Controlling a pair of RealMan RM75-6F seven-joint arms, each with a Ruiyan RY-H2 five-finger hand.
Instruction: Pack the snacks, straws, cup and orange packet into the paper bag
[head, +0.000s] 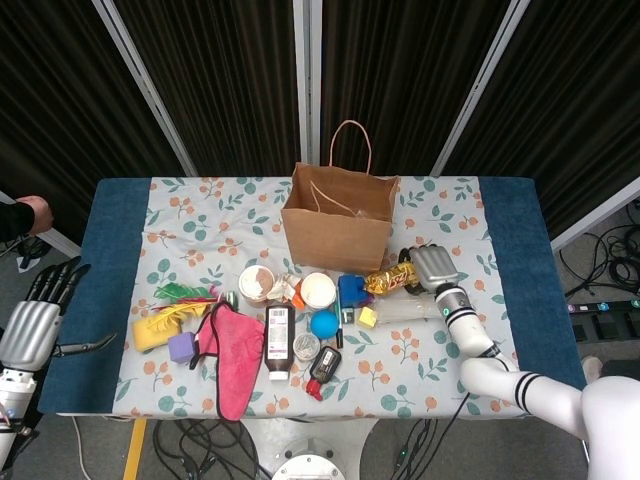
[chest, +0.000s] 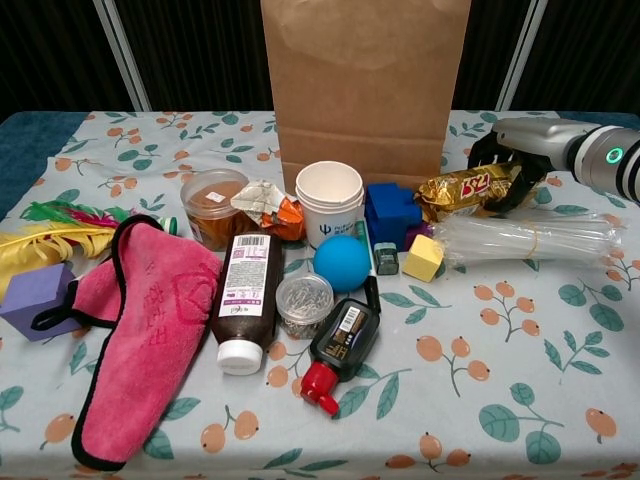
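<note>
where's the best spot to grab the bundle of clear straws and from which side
Probably around the middle of the straw bundle, near its band, coming down from above. It lies flat and long across the table, right of the yellow block, so a mid-length grip should keep it level. The side facing the robot is open; the gold snack packet and right robot hand crowd the far side.
</note>
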